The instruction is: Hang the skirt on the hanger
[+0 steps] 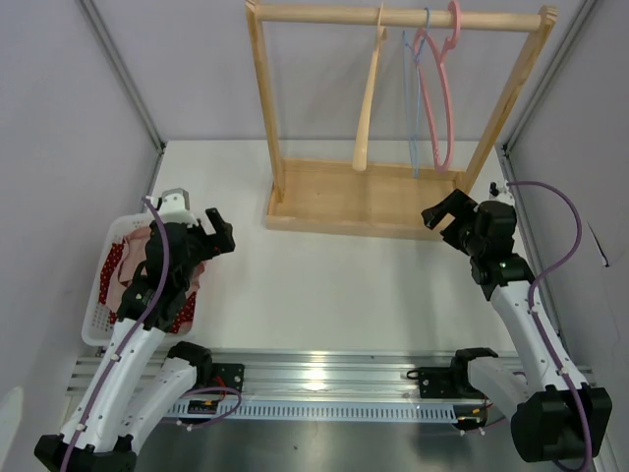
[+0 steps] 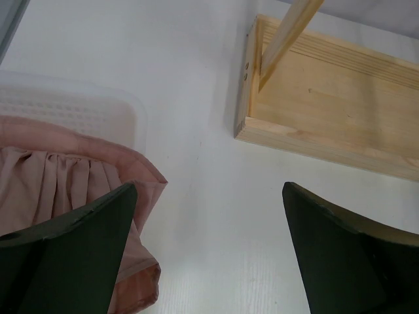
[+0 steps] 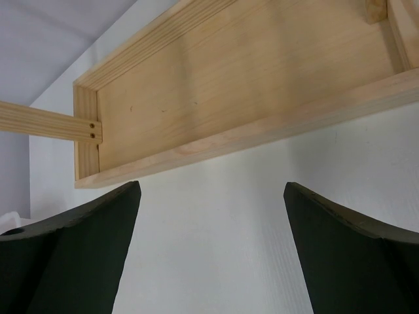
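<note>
At the left of the overhead view we see the skirt [image 1: 186,295], a pleated pink one, lying bunched in a white basket [image 1: 96,313] beside a red dotted cloth [image 1: 113,264]. The left gripper [image 1: 218,234] hovers over the basket's right edge with its jaws spread wide and nothing between them. In the left wrist view the skirt [image 2: 59,176] fills the lower left, draped over the basket [image 2: 78,104] rim, with the left gripper [image 2: 209,190] above it. At the upper centre stands a wooden rack [image 1: 364,197] on the white table [image 1: 324,285], and from its top bar hang a wooden hanger [image 1: 369,98], a blue hanger [image 1: 413,118] and a pink hanger [image 1: 444,108]. The right gripper [image 1: 444,218] sits near the rack's lower right corner, released and empty.
</note>
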